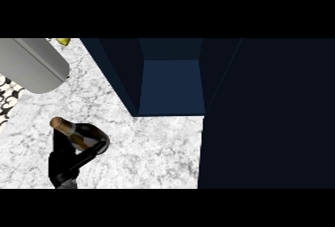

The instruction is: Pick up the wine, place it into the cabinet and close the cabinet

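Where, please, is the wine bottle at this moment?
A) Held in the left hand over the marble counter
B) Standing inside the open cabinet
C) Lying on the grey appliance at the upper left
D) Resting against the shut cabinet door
A: the left hand has its fingers curled round the wine bottle above the counter, left of the open cabinet.

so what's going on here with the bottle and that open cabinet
The robot's left hand is curled round the wine bottle, whose brown neck pokes out above the fingers, over the marble counter. The dark blue cabinet stands open to the upper right of the bottle, its door swung out at the right, and nothing shows inside it. The bottle is not in the cabinet yet. A grey cylinder sits at the upper left. The right hand is not in view.
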### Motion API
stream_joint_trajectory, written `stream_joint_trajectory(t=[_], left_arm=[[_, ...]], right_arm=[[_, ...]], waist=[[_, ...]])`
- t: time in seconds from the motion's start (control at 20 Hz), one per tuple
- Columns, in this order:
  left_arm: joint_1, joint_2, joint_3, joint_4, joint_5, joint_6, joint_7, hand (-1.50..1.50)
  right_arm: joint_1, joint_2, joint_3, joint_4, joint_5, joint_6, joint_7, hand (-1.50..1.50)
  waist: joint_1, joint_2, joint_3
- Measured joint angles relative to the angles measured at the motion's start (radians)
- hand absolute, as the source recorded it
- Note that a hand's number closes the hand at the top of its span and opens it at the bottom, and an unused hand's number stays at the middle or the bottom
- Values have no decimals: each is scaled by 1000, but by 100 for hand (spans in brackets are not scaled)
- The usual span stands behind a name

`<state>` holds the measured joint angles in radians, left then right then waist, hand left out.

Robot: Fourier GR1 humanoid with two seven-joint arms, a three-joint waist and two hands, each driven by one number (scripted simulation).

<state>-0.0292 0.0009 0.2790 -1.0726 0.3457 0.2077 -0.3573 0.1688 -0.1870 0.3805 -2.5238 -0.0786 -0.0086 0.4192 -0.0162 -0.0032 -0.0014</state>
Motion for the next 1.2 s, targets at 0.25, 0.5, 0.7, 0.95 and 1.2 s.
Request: stream_joint_trajectory(t=[0.25,0.5,0.7,0.95,1.2], left_arm=[[-40,1,26,54,79,-29,-51,-150],[-78,0,7,114,130,-45,-101,-150],[-103,1,-16,143,147,-41,-126,150],[-143,10,-15,165,164,-35,-130,150],[-168,14,-43,200,140,6,-173,150]], right_arm=[[14,-7,-5,0,1,2,-6,-150],[-13,-16,-43,0,-3,10,14,-150],[-21,-17,-50,-2,-6,8,29,-150],[-9,-10,-41,-1,-6,8,26,-150],[-16,-8,-41,0,-6,10,27,-150]], waist=[[0,0,0],[1,1,1],[0,1,1],[0,0,1],[-1,0,1]])
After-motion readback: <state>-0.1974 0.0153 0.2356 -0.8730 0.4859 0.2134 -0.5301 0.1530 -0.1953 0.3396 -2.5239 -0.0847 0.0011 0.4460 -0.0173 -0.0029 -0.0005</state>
